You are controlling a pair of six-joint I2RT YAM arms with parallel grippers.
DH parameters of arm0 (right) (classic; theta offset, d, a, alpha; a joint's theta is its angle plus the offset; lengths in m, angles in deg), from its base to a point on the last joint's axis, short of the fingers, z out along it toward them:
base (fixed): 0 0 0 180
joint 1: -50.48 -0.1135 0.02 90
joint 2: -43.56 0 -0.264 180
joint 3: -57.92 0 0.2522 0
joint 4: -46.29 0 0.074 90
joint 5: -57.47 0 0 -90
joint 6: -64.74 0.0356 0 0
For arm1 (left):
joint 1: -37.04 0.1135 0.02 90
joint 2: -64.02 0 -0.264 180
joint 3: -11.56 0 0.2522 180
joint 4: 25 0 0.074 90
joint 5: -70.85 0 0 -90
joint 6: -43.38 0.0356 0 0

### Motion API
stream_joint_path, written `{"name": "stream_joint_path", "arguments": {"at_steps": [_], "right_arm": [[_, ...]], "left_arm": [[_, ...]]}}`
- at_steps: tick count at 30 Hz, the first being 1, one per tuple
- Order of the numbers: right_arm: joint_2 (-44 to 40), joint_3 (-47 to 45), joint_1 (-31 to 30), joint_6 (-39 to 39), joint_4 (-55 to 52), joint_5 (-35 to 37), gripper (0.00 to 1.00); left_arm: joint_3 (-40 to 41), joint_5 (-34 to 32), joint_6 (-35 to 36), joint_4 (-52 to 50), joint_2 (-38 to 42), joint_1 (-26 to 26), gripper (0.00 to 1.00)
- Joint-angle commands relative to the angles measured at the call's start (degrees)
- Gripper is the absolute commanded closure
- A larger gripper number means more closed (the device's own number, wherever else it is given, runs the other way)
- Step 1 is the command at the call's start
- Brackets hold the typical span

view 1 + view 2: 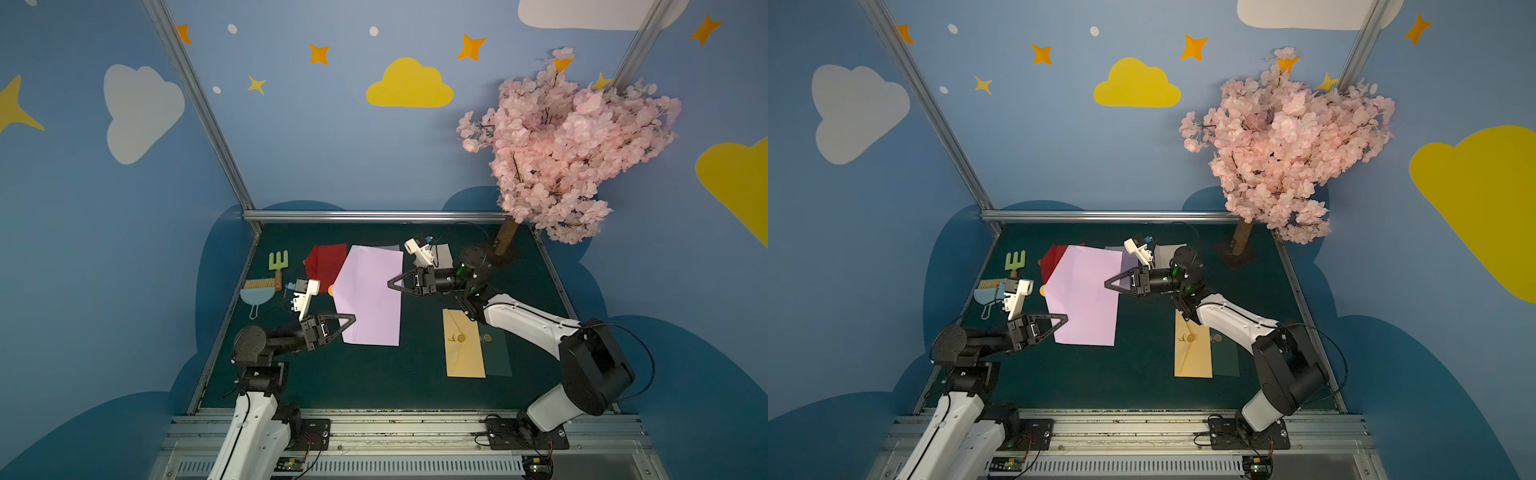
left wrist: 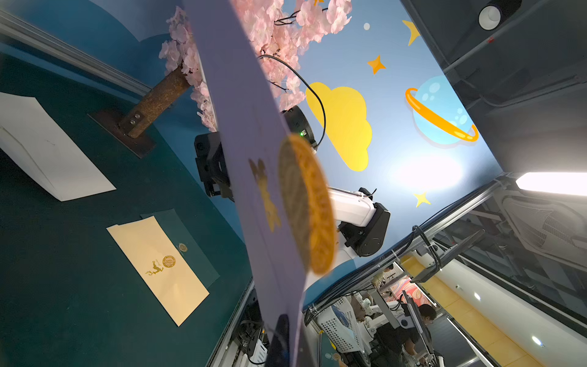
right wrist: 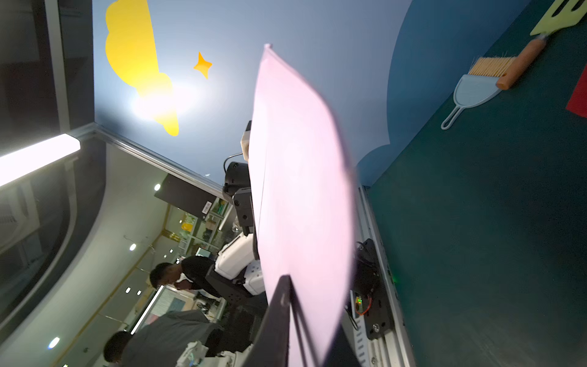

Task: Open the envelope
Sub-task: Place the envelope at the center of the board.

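Note:
A lilac envelope hangs above the green mat, held between both arms. Its plain side faces up, and its pointed flap end aims left with a gold seal peeking out. My left gripper is shut on the envelope's near-left edge. My right gripper is shut on its right edge. The left wrist view shows the envelope edge-on, its round gold seal and the left gripper. The right wrist view shows the right gripper clamping the sheet.
A red envelope lies behind the lilac one. A tan envelope overlaps a dark green one at the right. A white envelope and a blossom tree stand at the back right. A rake and brush with dustpan lie left.

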Motion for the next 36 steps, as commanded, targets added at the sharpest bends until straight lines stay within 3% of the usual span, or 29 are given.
{"name": "stream_joint_path", "arguments": {"at_steps": [1, 5, 7, 11, 13, 18, 20, 23, 25, 29, 36], "right_arm": [[-0.04, 0.80, -0.69, 3.84, 6.99, -1.79, 0.99], [-0.88, 0.01, -0.78, 2.27, 5.07, -1.53, 1.00], [-1.14, -0.11, -0.71, 2.24, 4.97, -1.44, 1.00], [-1.58, 0.26, -0.47, 2.55, 4.55, -1.51, 1.00], [-1.76, 0.80, -0.28, 1.97, 3.00, -1.90, 1.00], [-1.91, 3.30, 0.34, -2.53, -5.78, -1.71, 1.00], [-1.21, 4.79, 0.43, -4.47, -9.64, -1.23, 1.00], [0.70, 7.46, 0.45, -6.47, -13.94, 0.26, 1.00], [2.98, 9.32, 0.49, -6.82, -15.22, 1.31, 1.00], [9.39, 12.72, -0.54, -2.81, -10.99, 4.10, 1.00], [22.39, 19.37, -6.44, 5.21, -0.41, 10.23, 1.00]], "left_arm": [[0.36, -0.77, 0.99, 1.06, 0.24, 0.21, 0.97], [0.21, -0.86, 1.83, -0.29, 0.41, 0.37, 0.97], [-0.32, -0.95, 3.95, -3.94, 0.85, 0.50, 0.93], [-1.02, -1.63, 8.81, -12.77, 3.45, 1.18, 0.65], [-1.67, -2.02, 11.89, -18.52, 5.27, 1.90, 0.60], [-7.21, -6.54, 25.09, -42.31, 10.92, 4.23, 0.52], [-12.43, -12.22, 32.85, -55.61, 12.11, 4.29, 0.51], [-22.35, -20.75, 44.51, -71.62, 12.31, 4.28, 0.39], [-28.90, -23.76, 50.52, -77.93, 11.06, 4.18, 0.36], [-37.01, -23.92, 53.04, -80.74, 8.62, 3.73, 0.32], [-38.71, -20.09, 47.35, -75.82, 10.22, 3.67, 0.31]]}}
